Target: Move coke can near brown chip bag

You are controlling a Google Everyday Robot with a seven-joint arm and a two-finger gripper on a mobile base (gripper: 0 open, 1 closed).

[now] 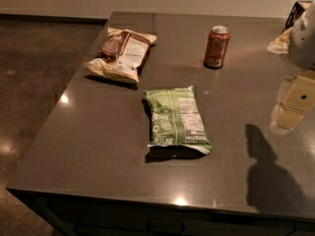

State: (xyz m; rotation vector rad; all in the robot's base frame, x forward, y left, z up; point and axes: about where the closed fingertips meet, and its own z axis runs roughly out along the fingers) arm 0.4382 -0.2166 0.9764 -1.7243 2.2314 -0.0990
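The coke can (216, 46) stands upright on the dark grey table (98, 141), toward the back right. The brown chip bag (120, 54) lies flat at the back left, well apart from the can. My gripper (290, 109) hangs at the right edge of the view, above the table, to the right of and nearer than the can. It holds nothing that I can see.
A green chip bag (177, 117) lies in the middle of the table, between me and the other two things. A pale object (281, 42) sits at the far right back. The table's left edge drops to a dark floor (29, 73).
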